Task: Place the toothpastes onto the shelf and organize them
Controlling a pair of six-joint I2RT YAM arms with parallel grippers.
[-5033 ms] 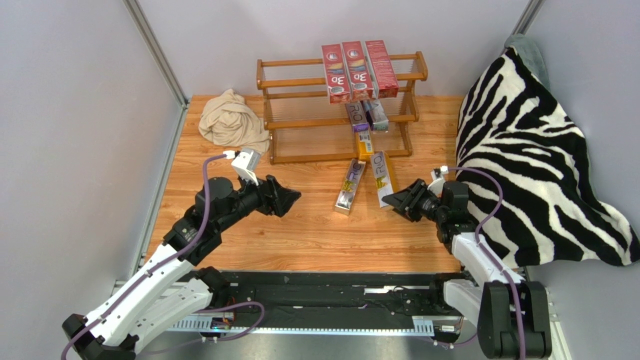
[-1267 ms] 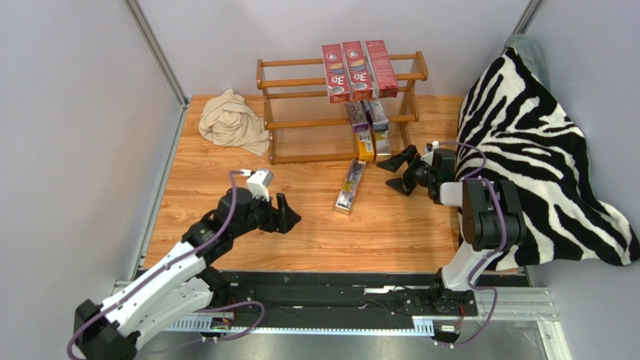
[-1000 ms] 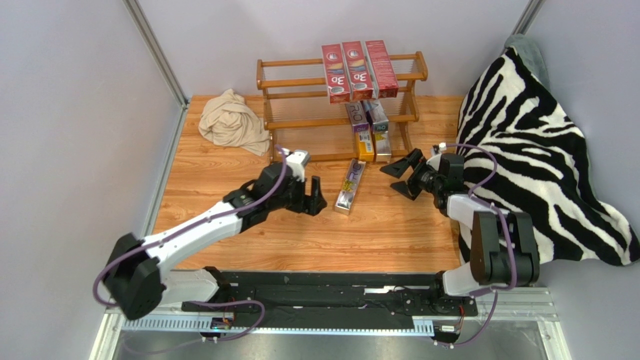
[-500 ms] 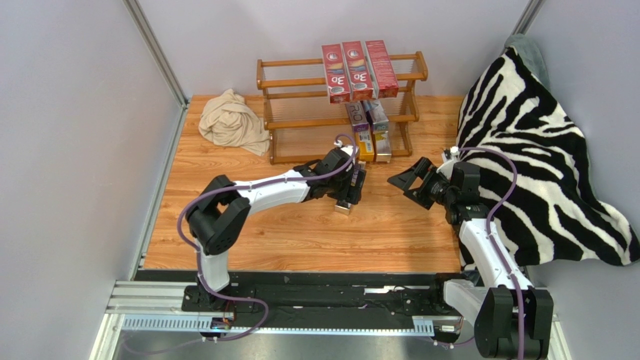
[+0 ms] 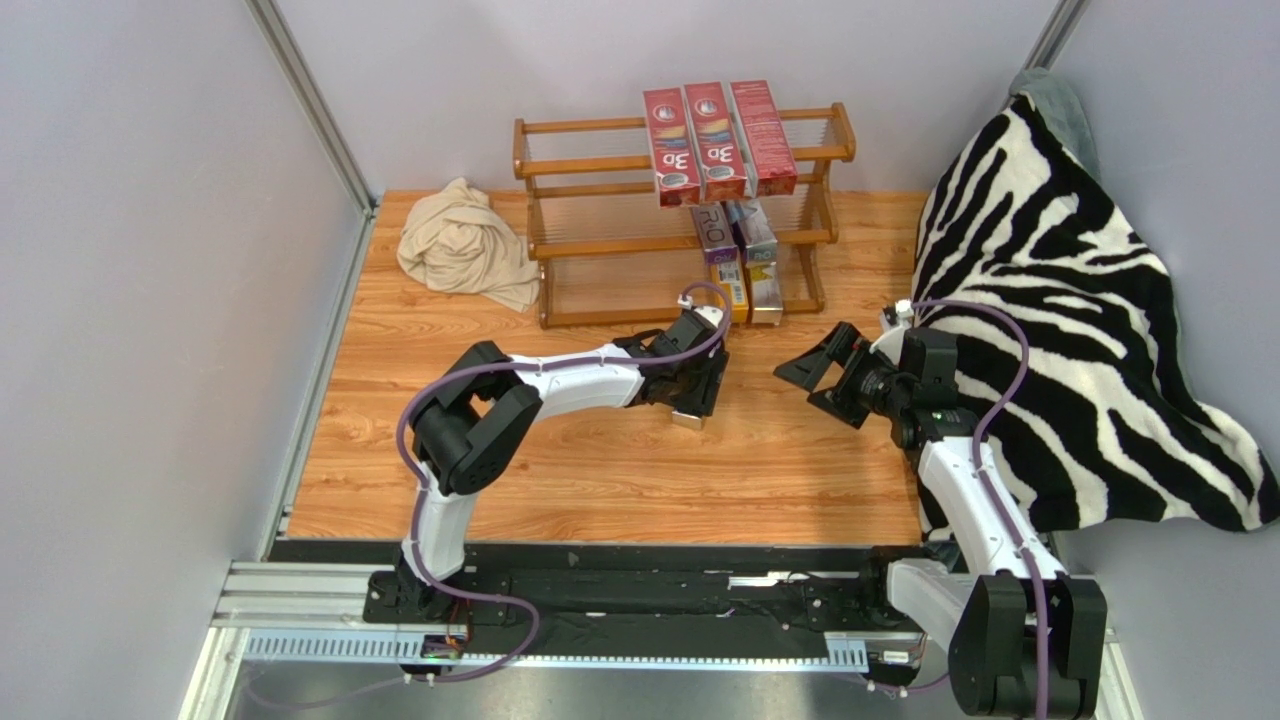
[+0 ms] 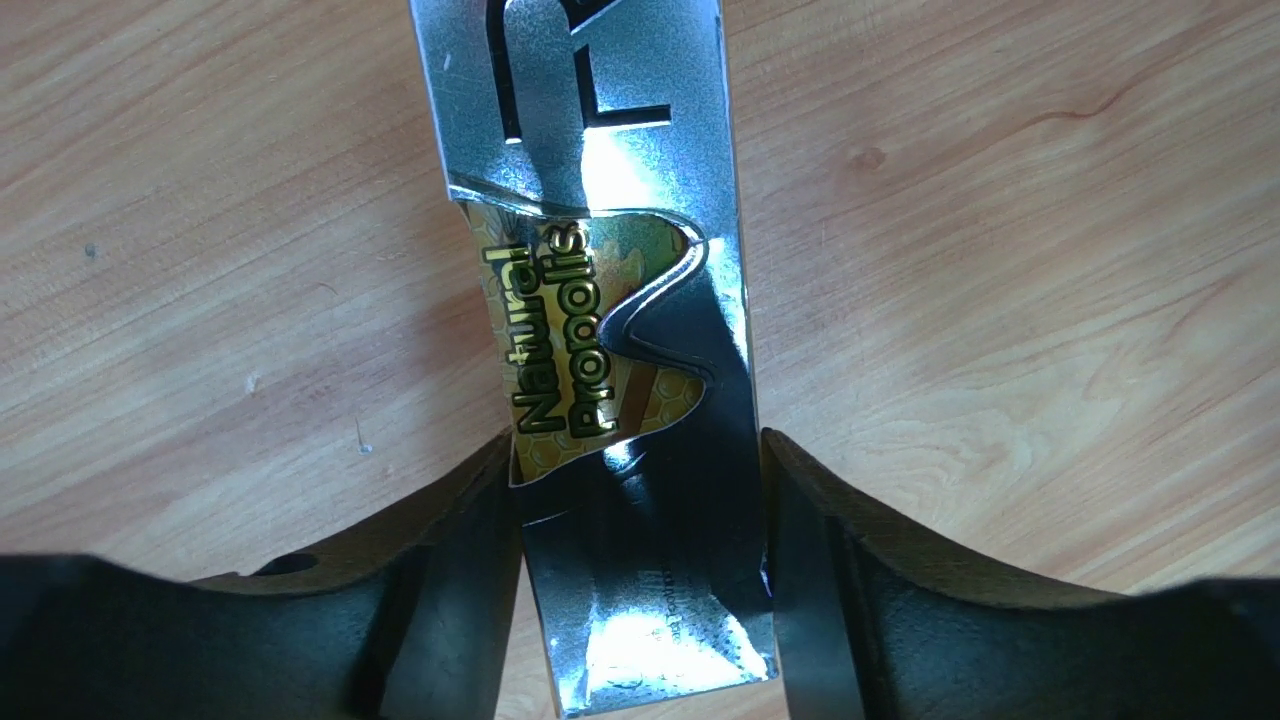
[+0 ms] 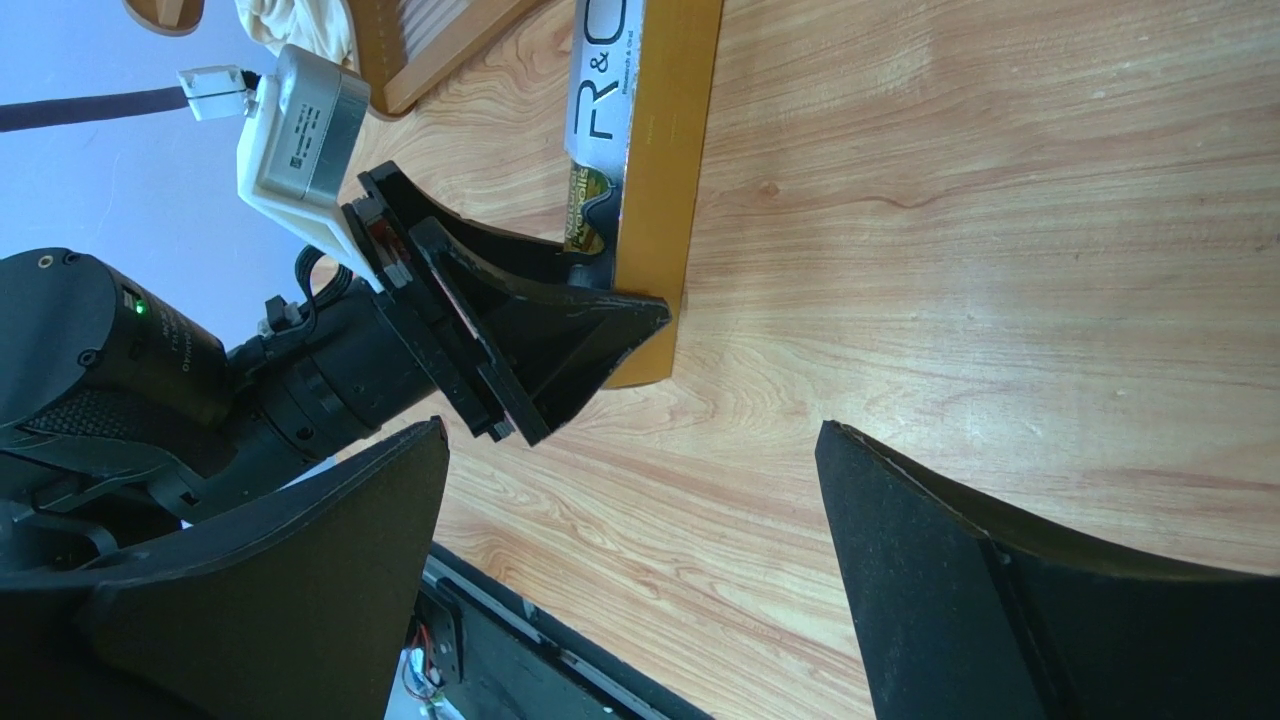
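Observation:
One silver toothpaste carton [image 6: 601,270] lies on the wooden floor in front of the shelf [image 5: 594,162]. My left gripper [image 6: 634,450] is closing on its near end, both fingers at its long sides; the top view puts this left gripper [image 5: 697,387] over the carton [image 5: 690,419]. Three red toothpastes [image 5: 714,140] lie across the top tier. Two silver ones [image 5: 733,231] sit on the middle tier, and an orange one [image 5: 729,285] and a silver one [image 5: 763,288] are on the bottom. My right gripper [image 5: 824,372] stands open and empty to the right.
A beige cloth [image 5: 466,240] lies left of the shelf. A zebra-striped blanket [image 5: 1052,300] fills the right side, just behind the right arm. Grey walls close in the floor on both sides. The right wrist view shows the left gripper [image 7: 511,345] on the carton [image 7: 669,150].
The left arm swung right across the floor to the silver carton and its jaws are closing on it. The right gripper drew back a little from the shelf, still open.

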